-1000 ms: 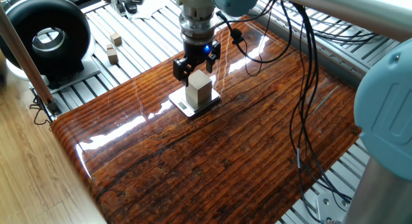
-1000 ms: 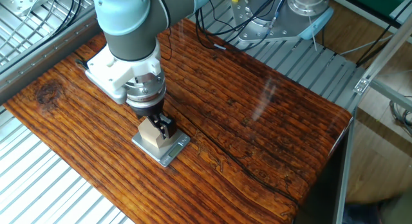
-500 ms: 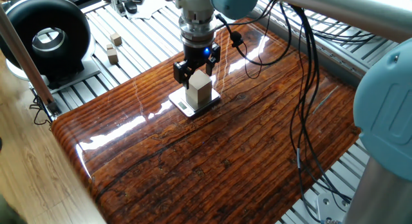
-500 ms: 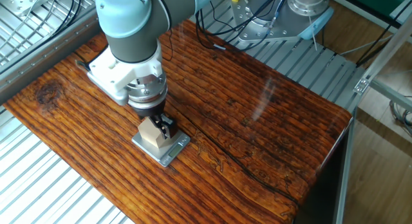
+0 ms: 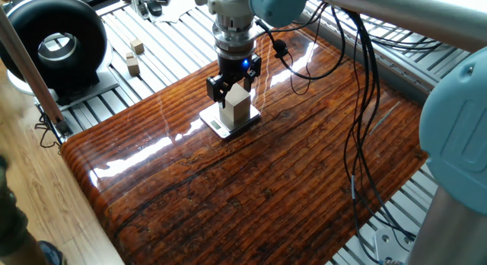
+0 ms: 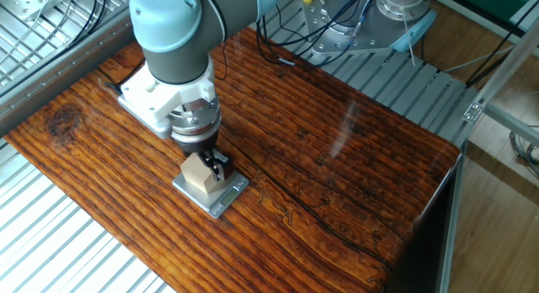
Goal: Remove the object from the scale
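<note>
One fixed view is showing, from left to right, a black ring-shaped device sitting off the desk's left corner, two small wooden cubes lying on the metal slats beside it, then one scale and one large cube resting near the desk's far edge. One arm is reaching straight down over them. A bundle of black cables is hanging over the right side of the desk.

The large cube is standing upright on the middle of the scale, and the scale is lying flat on the glossy wood. The tool is hovering right at the cube's top, its two dark fingers straddling the upper part of the block, one on each side. The fingers are standing apart and looking close to the cube's faces; whether they are pressing on it I cannot tell.

From the other fixed view, the arm's grey wrist is covering most of the tool. One dark finger is showing against the cube's right side, while the cube is sitting on the scale close to the desk's near left edge. One scale and one large cube are appearing here too.
</note>
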Robot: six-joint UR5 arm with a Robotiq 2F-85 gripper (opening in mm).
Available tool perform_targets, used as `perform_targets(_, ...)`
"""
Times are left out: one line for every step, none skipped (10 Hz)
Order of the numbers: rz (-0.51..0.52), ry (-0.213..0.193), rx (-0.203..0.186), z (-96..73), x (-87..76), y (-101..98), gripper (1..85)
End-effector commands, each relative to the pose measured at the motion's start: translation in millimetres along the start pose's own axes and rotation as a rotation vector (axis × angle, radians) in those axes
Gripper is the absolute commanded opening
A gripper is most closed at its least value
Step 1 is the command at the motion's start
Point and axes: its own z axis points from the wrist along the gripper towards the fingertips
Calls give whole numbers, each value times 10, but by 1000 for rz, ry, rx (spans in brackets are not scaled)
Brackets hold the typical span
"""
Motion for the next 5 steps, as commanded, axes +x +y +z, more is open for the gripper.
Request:
perform_targets(-7, 4, -8, 0, 12, -8, 717)
perform_targets(-11, 1, -15, 3, 4, 8, 713)
perform_targets(-13, 2, -23, 9, 3, 29, 713)
perform_targets(-17, 2, -23, 18, 1, 30, 710)
perform_targets(-19, -3, -23, 20, -11, 31, 703)
